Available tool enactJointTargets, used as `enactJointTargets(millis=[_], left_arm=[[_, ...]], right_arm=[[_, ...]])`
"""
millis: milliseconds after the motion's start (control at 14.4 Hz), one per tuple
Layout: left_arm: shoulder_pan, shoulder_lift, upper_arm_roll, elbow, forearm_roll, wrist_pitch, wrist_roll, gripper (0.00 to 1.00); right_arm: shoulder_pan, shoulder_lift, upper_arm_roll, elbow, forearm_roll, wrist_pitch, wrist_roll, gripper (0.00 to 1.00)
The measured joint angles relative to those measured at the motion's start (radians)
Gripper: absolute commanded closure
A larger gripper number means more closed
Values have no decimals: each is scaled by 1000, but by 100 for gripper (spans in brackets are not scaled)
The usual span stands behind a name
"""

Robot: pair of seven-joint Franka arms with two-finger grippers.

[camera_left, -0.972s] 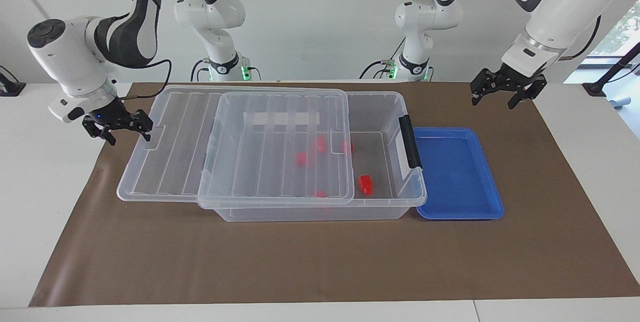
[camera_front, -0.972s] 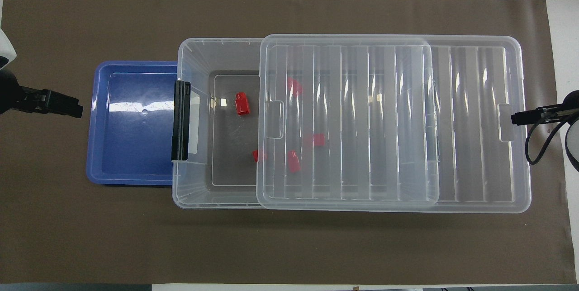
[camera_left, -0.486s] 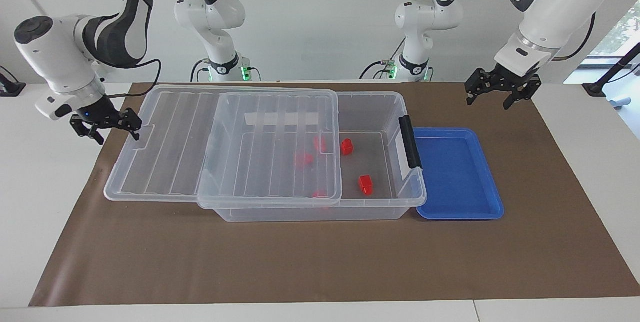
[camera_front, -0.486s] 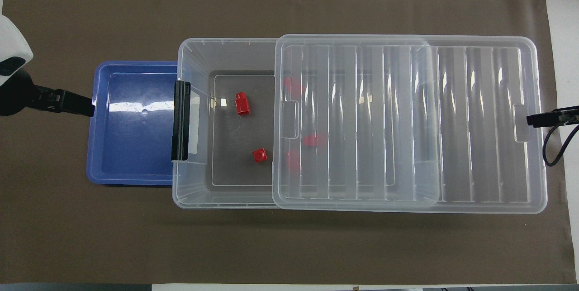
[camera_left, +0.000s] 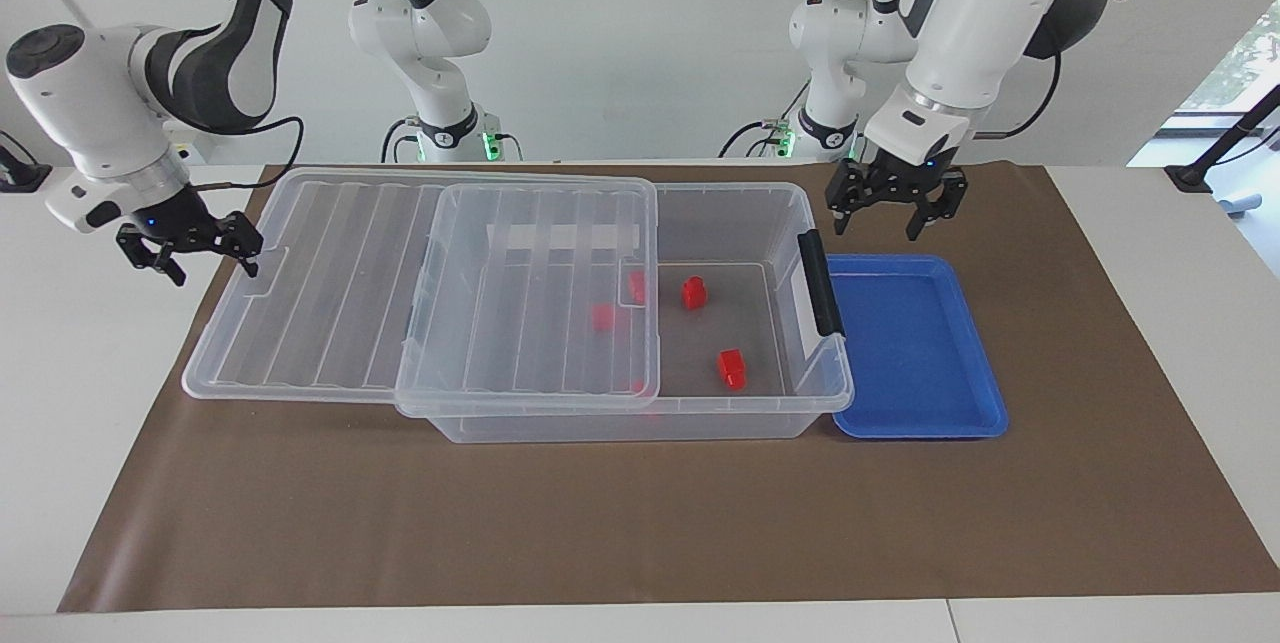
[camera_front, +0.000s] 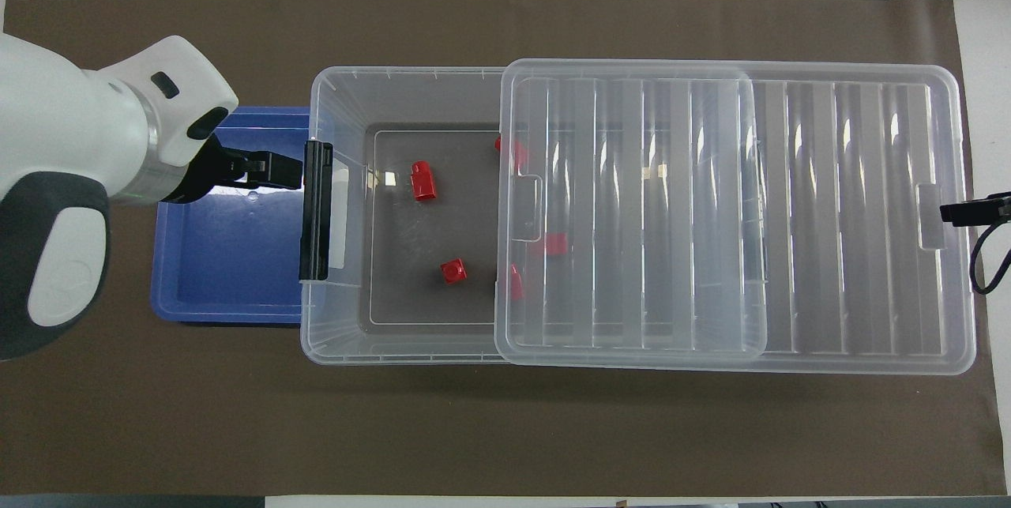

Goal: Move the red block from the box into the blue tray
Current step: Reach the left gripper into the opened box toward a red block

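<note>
Standing across the table from the two arms, I see the box [camera_left: 770, 223] in the middle of the brown mat [camera_left: 640, 523], its clear ribbed lid [camera_left: 420, 293] slid well off toward the right arm's end, so that it overhangs there and leaves the end next to the blue tray [camera_left: 915, 348] uncovered. That tray sits on the mat just beside the box, at the left arm's end, right against the end that carries the dark grey latch [camera_left: 820, 283].

Two red pieces lie in the uncovered part of the box floor: the red block [camera_left: 732, 368] farther from the robots, and another red block [camera_left: 693, 292] nearer to them. More red shapes [camera_left: 602, 317] show faintly through the lid.

The left gripper [camera_left: 889, 213] hangs in the air with its fingers pointing down and spread apart, holding nothing, over the tray, close to the latched end of the box. The right gripper [camera_left: 193, 254] is at the overhanging end of the lid, near the notch in its rim; its fingers are spread, and I cannot tell whether they touch the lid.
</note>
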Motion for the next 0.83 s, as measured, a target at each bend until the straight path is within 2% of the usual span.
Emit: enactJointTargets(millis=[208, 556, 833], left_arm=[[-82, 27, -1, -46, 26, 85, -127, 0], [-182, 166, -1, -55, 76, 230, -322, 2], [-198, 266, 0, -56, 103, 345, -371, 7]], right_arm=[[0, 0, -13, 0, -2, 0, -12, 0], [5, 1, -15, 19, -5, -15, -20, 0], [45, 20, -10, 142, -5, -165, 6, 0]])
